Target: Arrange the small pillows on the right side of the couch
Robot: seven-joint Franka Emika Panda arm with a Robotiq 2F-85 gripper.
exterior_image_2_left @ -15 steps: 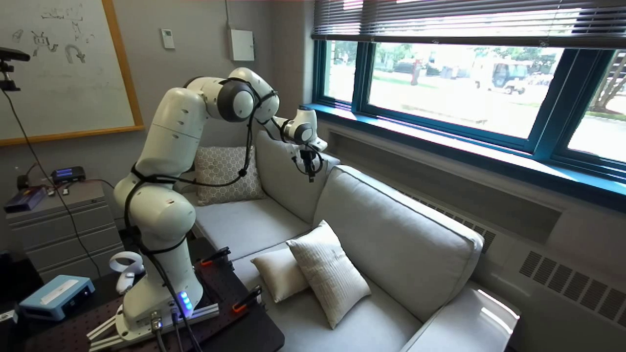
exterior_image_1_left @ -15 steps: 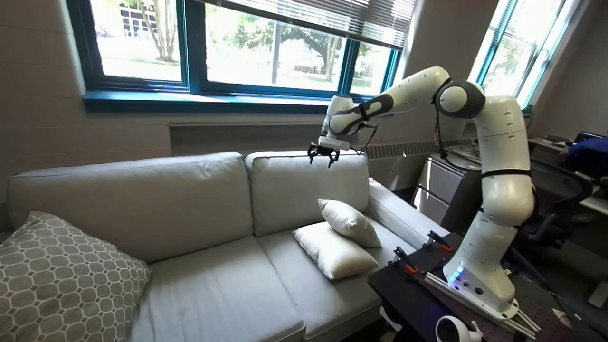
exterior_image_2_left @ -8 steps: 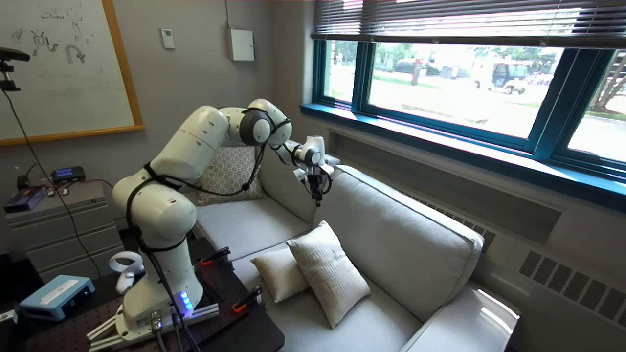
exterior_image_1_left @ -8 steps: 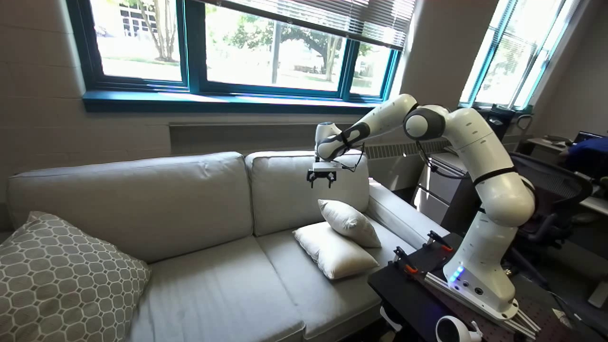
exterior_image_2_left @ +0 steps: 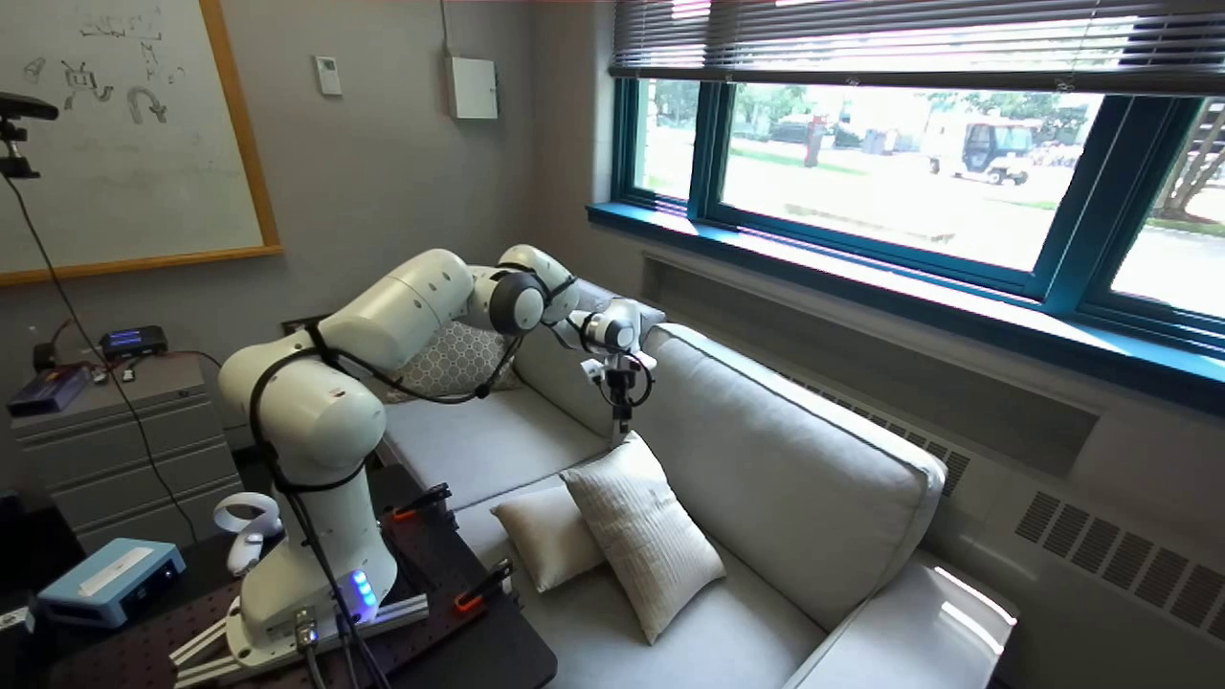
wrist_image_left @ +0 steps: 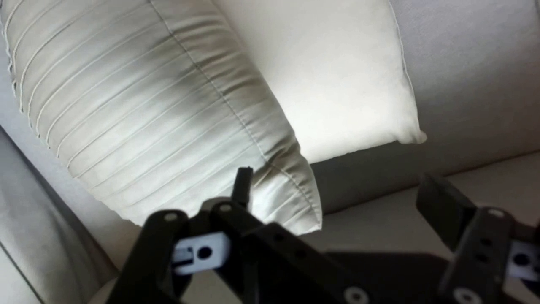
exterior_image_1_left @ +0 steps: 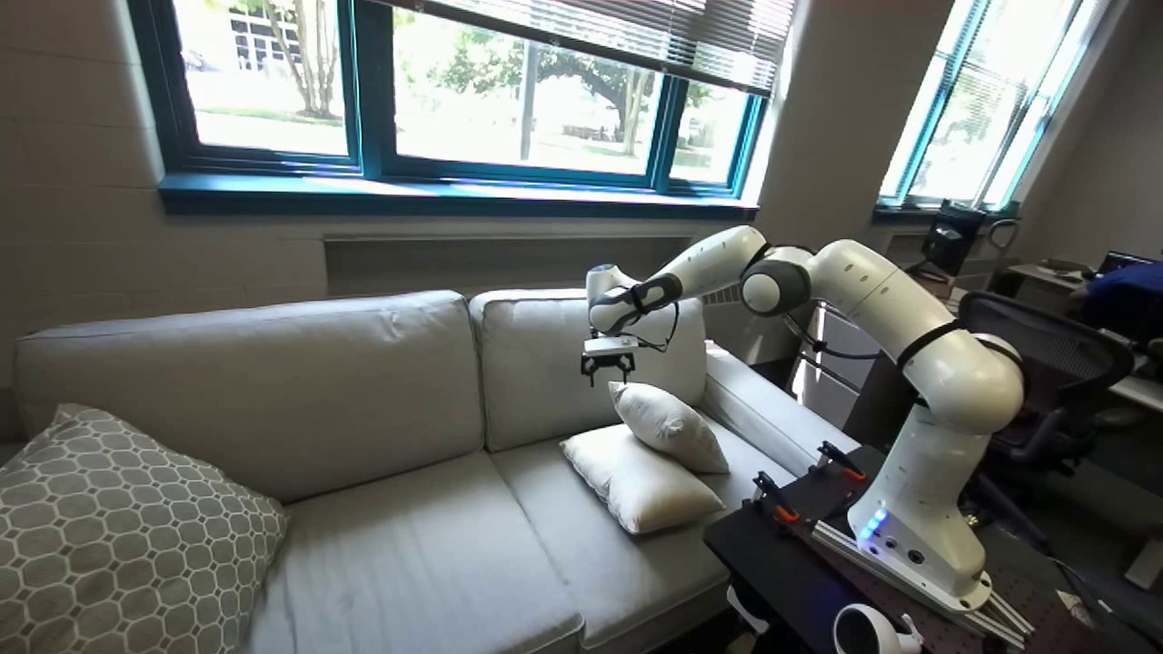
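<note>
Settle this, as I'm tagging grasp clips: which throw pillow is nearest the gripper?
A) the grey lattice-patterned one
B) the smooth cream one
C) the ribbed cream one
C: in both exterior views, the raised corner of the ribbed cream throw pillow is right by the gripper, while the smooth cream throw pillow lies lower.

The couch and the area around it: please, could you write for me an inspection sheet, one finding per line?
Surface: couch, light fabric.
Job's things: ribbed small pillow, tilted, overlaps plain small pillow; both on one seat cushion.
Clutter: patterned pillow at the couch's opposite end; blue box near the arm base.
Gripper: open, at the ribbed small pillow's upper corner; contact unclear.
Cables: black cable droops along the arm.
Surroundings: window behind couch; whiteboard on wall.
</note>
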